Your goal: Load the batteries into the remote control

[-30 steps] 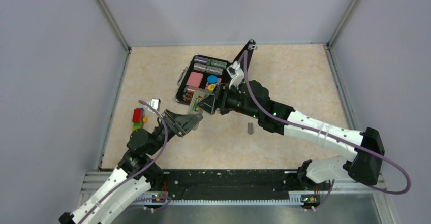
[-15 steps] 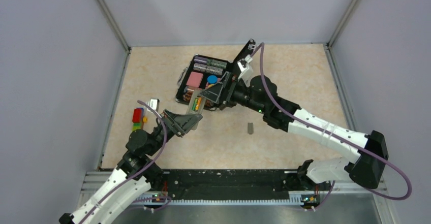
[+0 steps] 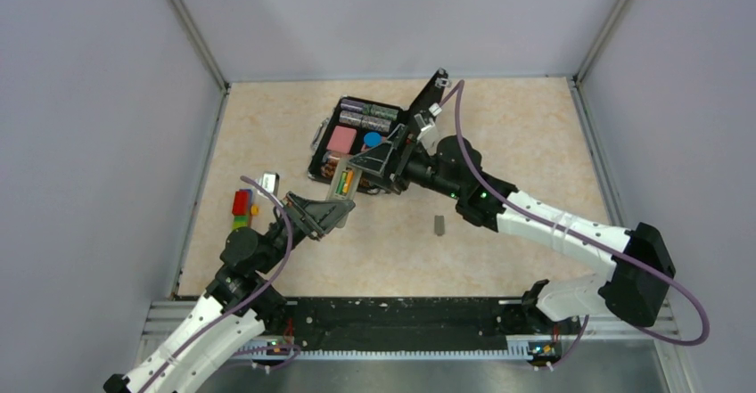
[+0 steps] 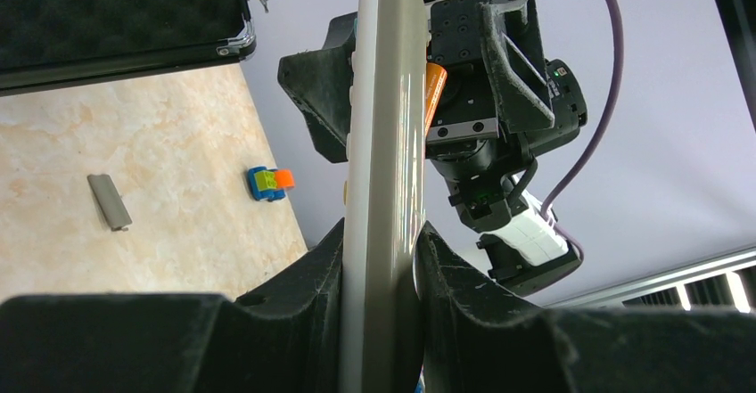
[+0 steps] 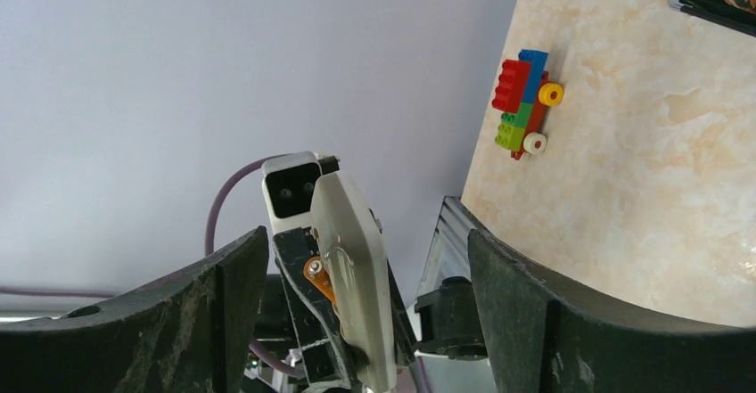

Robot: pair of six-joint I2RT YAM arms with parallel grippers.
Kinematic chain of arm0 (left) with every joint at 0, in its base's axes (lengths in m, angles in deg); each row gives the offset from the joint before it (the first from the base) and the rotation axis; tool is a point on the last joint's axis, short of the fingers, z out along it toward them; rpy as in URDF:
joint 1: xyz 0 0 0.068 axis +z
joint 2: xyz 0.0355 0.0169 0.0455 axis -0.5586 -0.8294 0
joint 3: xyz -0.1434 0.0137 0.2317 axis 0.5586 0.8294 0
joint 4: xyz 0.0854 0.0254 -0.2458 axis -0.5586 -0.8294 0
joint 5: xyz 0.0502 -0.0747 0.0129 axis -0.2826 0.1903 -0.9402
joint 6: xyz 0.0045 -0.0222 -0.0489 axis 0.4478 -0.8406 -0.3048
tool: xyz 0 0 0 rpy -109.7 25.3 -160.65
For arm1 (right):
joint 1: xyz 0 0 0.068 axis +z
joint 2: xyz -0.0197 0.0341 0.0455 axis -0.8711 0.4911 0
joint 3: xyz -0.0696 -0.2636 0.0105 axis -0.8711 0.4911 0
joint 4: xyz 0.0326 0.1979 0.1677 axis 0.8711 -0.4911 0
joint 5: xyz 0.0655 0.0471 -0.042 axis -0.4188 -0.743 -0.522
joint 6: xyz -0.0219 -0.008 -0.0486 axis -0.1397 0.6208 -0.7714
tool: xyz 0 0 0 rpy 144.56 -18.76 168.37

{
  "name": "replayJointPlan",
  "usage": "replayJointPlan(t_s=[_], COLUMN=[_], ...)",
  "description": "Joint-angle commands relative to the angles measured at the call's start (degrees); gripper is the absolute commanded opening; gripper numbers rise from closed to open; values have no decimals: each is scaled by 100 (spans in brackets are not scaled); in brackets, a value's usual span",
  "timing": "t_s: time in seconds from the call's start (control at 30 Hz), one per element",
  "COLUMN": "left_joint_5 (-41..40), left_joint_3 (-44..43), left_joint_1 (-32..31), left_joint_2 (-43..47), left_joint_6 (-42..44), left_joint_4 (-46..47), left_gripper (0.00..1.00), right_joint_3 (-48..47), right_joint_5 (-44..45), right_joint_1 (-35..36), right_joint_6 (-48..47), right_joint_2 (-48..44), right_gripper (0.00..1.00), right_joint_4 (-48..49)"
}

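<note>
My left gripper (image 3: 326, 209) is shut on the slim white remote control (image 3: 342, 184) and holds it tilted above the table, grey back up. An orange-brown battery (image 3: 341, 183) and a green battery (image 3: 349, 178) lie side by side in its open back. In the left wrist view the remote (image 4: 383, 143) stands edge-on between the fingers (image 4: 312, 268), with the orange battery (image 4: 434, 90) on its far side. My right gripper (image 3: 375, 165) is open just beyond the remote's far end. In the right wrist view the remote (image 5: 355, 268) and orange battery (image 5: 314, 273) show between its spread fingers (image 5: 535, 313).
An open black hinged case (image 3: 357, 139) with poker chip rolls and coloured pieces lies behind the grippers. A small grey battery cover (image 3: 439, 225) lies on the table right of the remote; it also shows in the left wrist view (image 4: 109, 201). A multicoloured block toy (image 3: 242, 209) sits at the left.
My right gripper has drawn back from the remote toward the case, uncovering the two batteries in its back. The left gripper has kept still with the remote.
</note>
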Motion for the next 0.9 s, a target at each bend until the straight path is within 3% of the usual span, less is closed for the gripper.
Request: replayJointPlan(t_s=[0.0,0.17,0.87], left_joint_5=[33,63,87], left_joint_3=[-82,-93,-102], left_joint_1=[-17,-17,-17], left_joint_2=[-12,-20,-57], left_joint_6=[-29,-19,-19], left_joint_4=[490,500,541], left_gripper=[0,0,0], right_joint_3=[28,30,15], right_joint_5=[-242,-245,-506], right_joint_1=[-22,-27,-28], right_joint_6=[224,256,237], right_joint_2=[36,78,258], right_gripper=[79,68,50], right_joint_4=[460,357,348])
